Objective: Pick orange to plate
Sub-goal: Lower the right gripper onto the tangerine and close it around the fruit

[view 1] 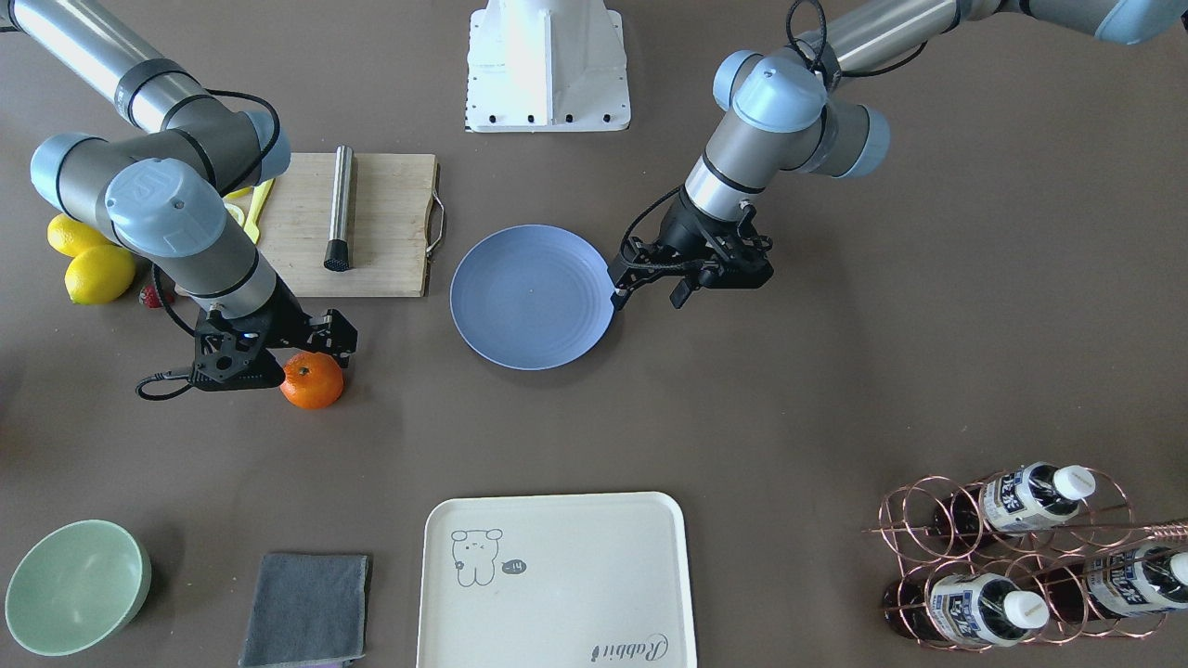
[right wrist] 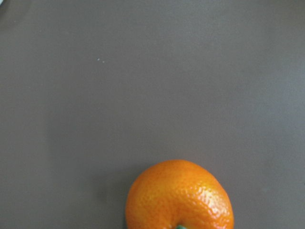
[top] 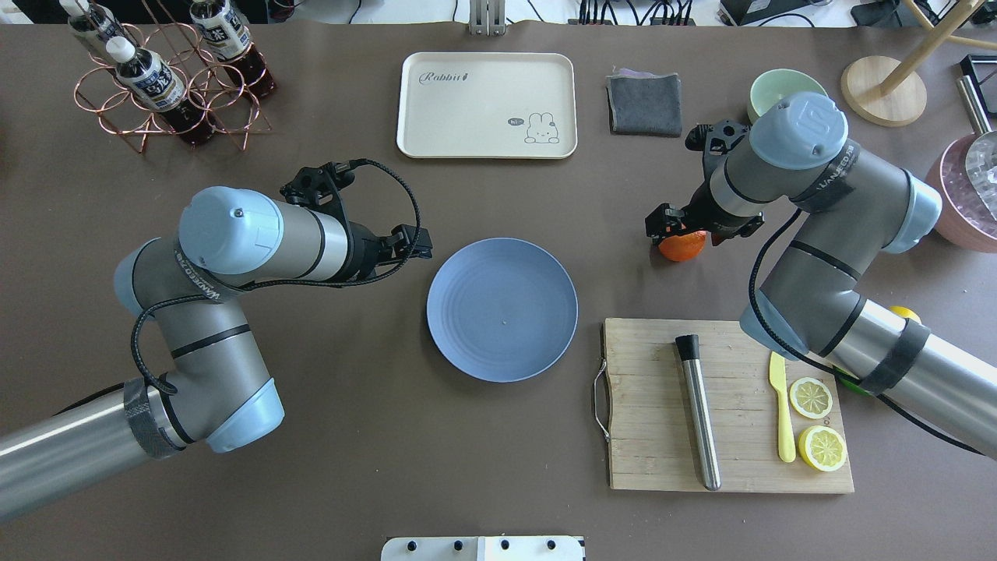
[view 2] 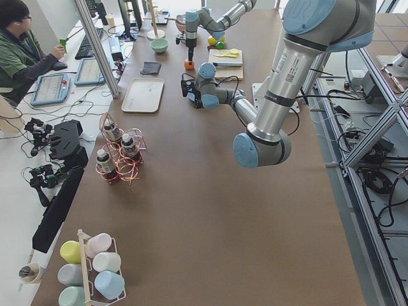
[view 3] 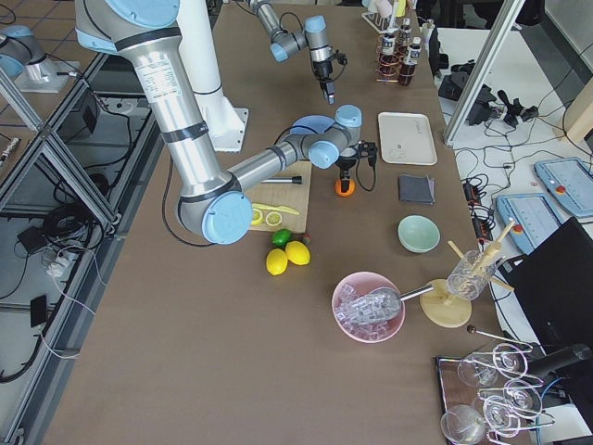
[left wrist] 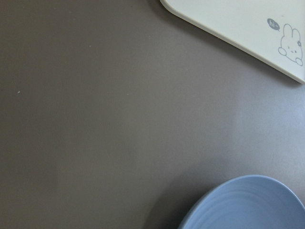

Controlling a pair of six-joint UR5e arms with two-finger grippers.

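Exterior front-facing shows the orange [view 1: 313, 381] resting on the bare table [view 1: 835, 371] in the left half of the frame, below the lower corner of a wooden cutting board [view 1: 380, 223] and well apart from the blue-grey plate [view 1: 532, 297] at centre, which holds nothing. The right gripper [view 1: 283, 351] hangs right over the fruit, its black body overlapping the orange's upper left edge. Its jaws are apart. The right wrist view has the orange at bottom centre, sitting free on the cloth-like surface. The left gripper [view 1: 649, 297] sits just off the plate's right rim with its two fingers spread and nothing between them. As for writing, the cream tray [view 1: 557, 622] at bottom centre carries "Rabbit" in looping script and a line-drawn rabbit with a small speech bubble, which in the left wrist view reads "hi~". The bottles [view 1: 1026, 498] lying in a copper wire rack [view 1: 914, 520] at lower right wear white labels with dark characters too small to read, and the lettered bands on the arms are no clearer. The table is covered edge to edge in matte brown. The side views show aluminium frame posts and cable runs around it, and a person [view 2: 22, 54] in green sits at a desk in the upper left.
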